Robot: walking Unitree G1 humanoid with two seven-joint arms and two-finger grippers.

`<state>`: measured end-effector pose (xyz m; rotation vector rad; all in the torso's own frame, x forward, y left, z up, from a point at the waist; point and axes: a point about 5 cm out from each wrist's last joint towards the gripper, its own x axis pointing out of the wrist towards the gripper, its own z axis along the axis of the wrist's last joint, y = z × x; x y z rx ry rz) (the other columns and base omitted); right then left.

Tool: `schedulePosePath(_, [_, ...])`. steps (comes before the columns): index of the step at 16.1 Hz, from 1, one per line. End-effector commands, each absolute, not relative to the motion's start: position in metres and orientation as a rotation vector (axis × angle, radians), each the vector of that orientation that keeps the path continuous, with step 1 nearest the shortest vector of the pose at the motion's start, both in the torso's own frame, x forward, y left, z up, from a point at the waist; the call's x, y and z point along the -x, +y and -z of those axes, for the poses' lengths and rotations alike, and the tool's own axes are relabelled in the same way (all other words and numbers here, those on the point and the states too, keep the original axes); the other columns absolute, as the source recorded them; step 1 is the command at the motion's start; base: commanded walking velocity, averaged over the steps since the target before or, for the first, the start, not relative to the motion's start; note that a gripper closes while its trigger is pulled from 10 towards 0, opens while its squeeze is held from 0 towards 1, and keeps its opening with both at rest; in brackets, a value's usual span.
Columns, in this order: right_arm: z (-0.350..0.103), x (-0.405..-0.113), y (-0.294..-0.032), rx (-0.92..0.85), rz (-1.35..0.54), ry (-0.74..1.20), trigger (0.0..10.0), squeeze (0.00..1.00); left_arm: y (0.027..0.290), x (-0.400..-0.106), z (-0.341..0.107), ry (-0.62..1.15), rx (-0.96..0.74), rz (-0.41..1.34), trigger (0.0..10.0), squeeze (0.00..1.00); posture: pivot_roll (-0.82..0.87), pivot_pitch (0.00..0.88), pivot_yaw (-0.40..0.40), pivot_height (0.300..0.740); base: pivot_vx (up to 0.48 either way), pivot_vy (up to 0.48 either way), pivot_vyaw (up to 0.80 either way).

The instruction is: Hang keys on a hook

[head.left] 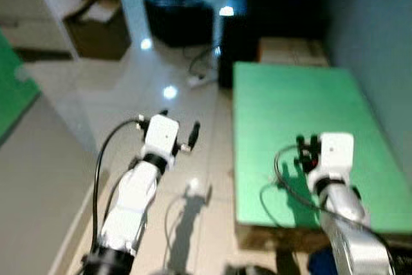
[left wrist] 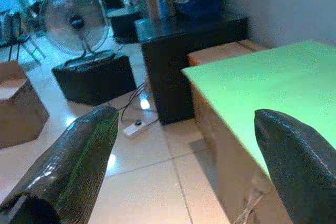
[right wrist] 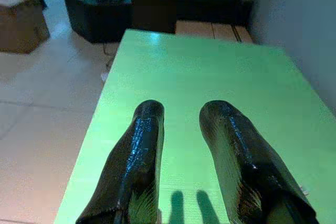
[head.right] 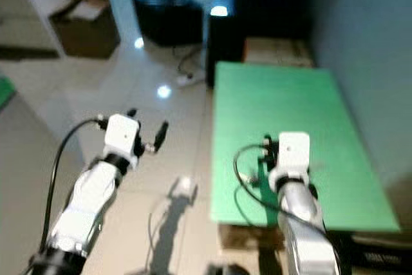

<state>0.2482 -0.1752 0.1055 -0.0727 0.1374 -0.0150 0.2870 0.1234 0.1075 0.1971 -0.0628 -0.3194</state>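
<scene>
- Right gripper (head.left: 308,148): nearest item, on a silver arm low in the head views, held over the near part of the green tabletop (head.left: 302,101). Its two black fingers (right wrist: 134,166) stand a narrow gap apart with nothing between them, and their shadows fall on the green surface.
- Left gripper (head.left: 179,130): raised over the pale tiled floor (head.left: 161,75), left of the table and apart from it. Fingers (left wrist: 73,169) spread wide, holding nothing; a black cable loops from the wrist down along the arm.
- Green tabletop: flat and low, running away from the robot beside a grey wall (head.left: 380,43). No keys or hook can be made out on it; the head views are blurred.
- White power strip (left wrist: 137,127): on the floor past the table's far corner, with a dark cord trailing off.
- Black cabinet (left wrist: 189,51): at the far end of the table, with a wooden-looking box (left wrist: 220,52) against its base.
- Cardboard box (head.left: 100,20): open, on the floor far left.
- Floor fan (left wrist: 73,22): standing on a low black block (left wrist: 94,77), farthest back.
</scene>
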Motion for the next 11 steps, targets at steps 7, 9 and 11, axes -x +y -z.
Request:
schedulePosePath(7, [-0.097,-0.243,-0.173,0.170,-0.050,0.152,10.0,0.00,0.134,-0.276,-0.096,-0.041,-0.162,0.241,10.0,0.00,-0.17,0.084,-0.004,0.740,0.000,0.137,0.00])
schedulePosePath(9, [-0.092,-0.242,-0.171,0.144,-0.045,0.162,10.0,0.00,0.134,-0.275,-0.097,-0.050,-0.173,0.237,10.0,0.00,-0.17,0.082,-0.007,0.740,0.000,0.000,0.00])
schedulePosePath(11, [-0.091,-0.242,-0.170,0.113,-0.039,0.169,10.0,0.00,0.132,-0.275,-0.098,-0.058,-0.175,0.239,10.0,0.00,-0.17,0.083,-0.013,0.740,0.000,0.000,-0.58])
